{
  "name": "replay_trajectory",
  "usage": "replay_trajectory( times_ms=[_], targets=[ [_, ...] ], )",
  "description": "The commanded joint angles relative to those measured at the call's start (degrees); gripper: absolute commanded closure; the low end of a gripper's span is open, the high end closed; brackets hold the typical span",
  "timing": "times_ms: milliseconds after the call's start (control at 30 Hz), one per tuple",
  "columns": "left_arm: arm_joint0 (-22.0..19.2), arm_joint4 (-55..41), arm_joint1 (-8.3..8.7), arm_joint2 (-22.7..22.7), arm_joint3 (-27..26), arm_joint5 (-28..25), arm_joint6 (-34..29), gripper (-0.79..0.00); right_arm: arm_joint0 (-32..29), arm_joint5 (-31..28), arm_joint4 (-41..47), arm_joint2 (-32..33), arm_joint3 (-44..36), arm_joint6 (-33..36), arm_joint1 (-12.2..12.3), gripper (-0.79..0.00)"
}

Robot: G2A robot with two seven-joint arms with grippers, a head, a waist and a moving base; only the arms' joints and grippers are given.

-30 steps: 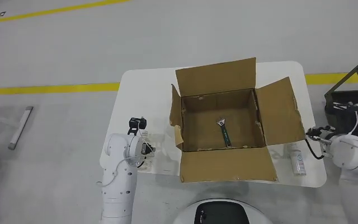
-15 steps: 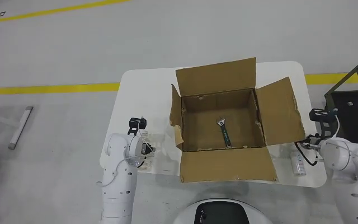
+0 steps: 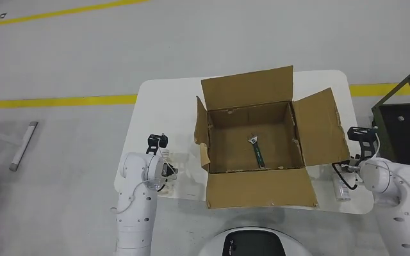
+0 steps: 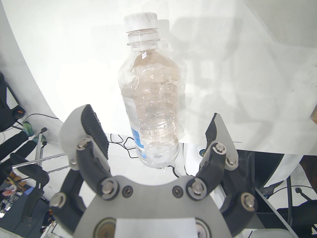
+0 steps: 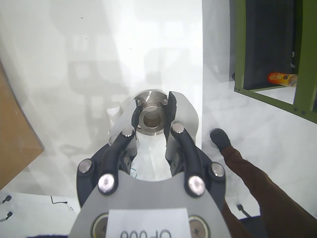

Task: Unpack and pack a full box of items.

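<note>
An open cardboard box stands mid-table with a wrench lying inside. A clear plastic bottle with a white cap lies on the white table, its base at the table's edge. My left gripper is open, one finger on each side of the bottle's base without touching it. At the table's right edge, my right gripper is shut on a metal flange and held just above the table. Another clear plastic bottle lies under and beside it, also seen from above.
The box's flaps are folded out flat toward the front, back and right. A green cart with an orange can in it stands off the table's right side. Bare table lies left of the box.
My right arm has come down a little at the table's right edge. The left arm and the bottle have not moved.
</note>
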Motion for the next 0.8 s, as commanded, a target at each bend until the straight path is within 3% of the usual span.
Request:
replay_trajectory(
  times_ms=[0,133,200,400,500,533,567,767],
  targets=[
    [0.0,0.0,0.00,0.0,0.0,0.0,0.0,-0.785,-0.1,0.1,0.1,0.0,0.0,0.0,0.0,-0.228],
    [0.0,0.0,0.00,0.0,0.0,0.0,0.0,-0.785,-0.4,0.3,0.4,0.2,0.0,-0.1,0.1,-0.271],
    [0.0,0.0,0.00,0.0,0.0,0.0,0.0,-0.785,-0.5,0.3,0.6,0.4,-0.3,-0.1,0.2,-0.329],
    [0.0,0.0,0.00,0.0,0.0,0.0,0.0,-0.785,-1.1,2.8,1.4,4.0,-5.1,-1.7,0.4,-0.329],
    [0.0,0.0,0.00,0.0,0.0,0.0,0.0,-0.785,-0.7,7.7,4.3,7.2,-9.3,-7.1,0.2,-0.219],
    [0.0,0.0,0.00,0.0,0.0,0.0,0.0,-0.785,-0.6,9.1,5.9,7.8,-10.8,-9.9,0.0,-0.062],
    [0.0,0.0,0.00,0.0,0.0,0.0,0.0,-0.785,-0.6,10.5,7.9,8.2,-12.0,-12.8,-0.2,0.000],
    [0.0,0.0,0.00,0.0,0.0,0.0,0.0,-0.785,-0.4,9.6,18.6,5.2,-20.9,-28.0,-1.2,0.000]
  ],
)
